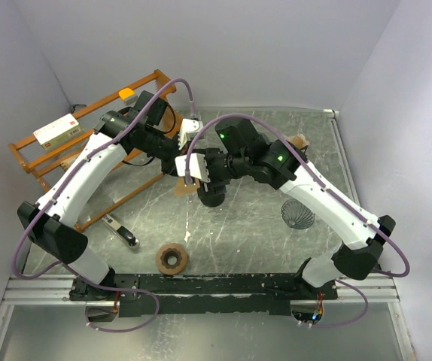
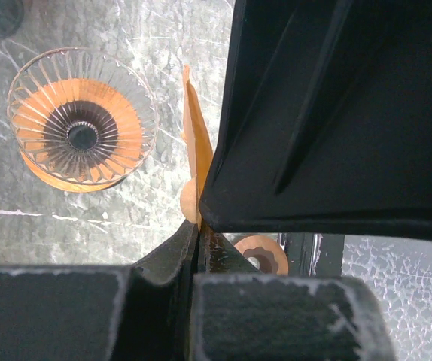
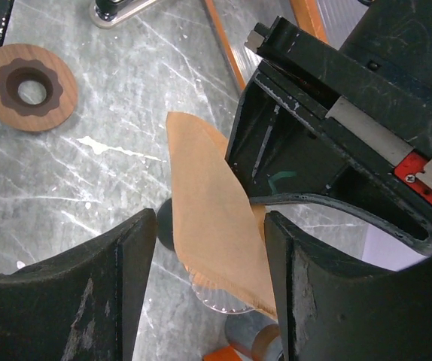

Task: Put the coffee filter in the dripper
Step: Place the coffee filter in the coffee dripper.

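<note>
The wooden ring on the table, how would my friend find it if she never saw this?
Look at the black rail along the table's near edge. Just beyond it, left of the middle, lies the wooden ring. It is the only brown disc with a dark wavy-edged hole; the glass dripper to its right is clear and ribbed.

We see a robotics lab test cell rather than a kitchen. Plain pale grey wall panels point(image 1: 201, 45) box in a grey marbled tabletop point(image 1: 246, 233) from 9 o'clock through 12 to 3. At 6 o'clock a slotted aluminium rail point(image 1: 43, 289) carries two white-and-black robot arms point(image 1: 80, 180) strung with looping pale purple cables point(image 1: 235, 116).
</note>
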### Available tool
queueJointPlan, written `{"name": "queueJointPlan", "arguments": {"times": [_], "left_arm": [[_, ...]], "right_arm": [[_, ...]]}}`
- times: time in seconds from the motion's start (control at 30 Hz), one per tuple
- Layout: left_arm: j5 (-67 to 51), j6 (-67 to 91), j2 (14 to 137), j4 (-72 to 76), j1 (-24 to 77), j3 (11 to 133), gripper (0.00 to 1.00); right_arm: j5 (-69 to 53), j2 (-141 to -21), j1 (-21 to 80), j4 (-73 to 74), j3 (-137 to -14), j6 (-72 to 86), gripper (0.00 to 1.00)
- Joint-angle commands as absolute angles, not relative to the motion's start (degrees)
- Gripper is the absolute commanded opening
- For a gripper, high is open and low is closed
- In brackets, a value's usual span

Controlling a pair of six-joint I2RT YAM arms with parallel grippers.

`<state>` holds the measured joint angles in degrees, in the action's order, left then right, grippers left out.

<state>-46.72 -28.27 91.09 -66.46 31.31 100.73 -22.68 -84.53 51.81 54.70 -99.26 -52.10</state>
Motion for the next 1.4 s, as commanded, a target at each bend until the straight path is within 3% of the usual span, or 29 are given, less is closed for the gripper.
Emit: {"name": "queueJointPlan", "arguments": {"times": [0.0,1.37], "left_arm": [[-47.59,-28.55,90.55,-67.14,31.87,100.63,0.07],[-44.97,-29.97,95.09,-71.78,33.71,104.1,0.07]], "right_arm": [[-22.83,-83.36,51.83,54.61,-98.26,-52.27,0.59],[-18.74,-87.09,56.08,61.59,-101.63,-56.64,0.52]]}}
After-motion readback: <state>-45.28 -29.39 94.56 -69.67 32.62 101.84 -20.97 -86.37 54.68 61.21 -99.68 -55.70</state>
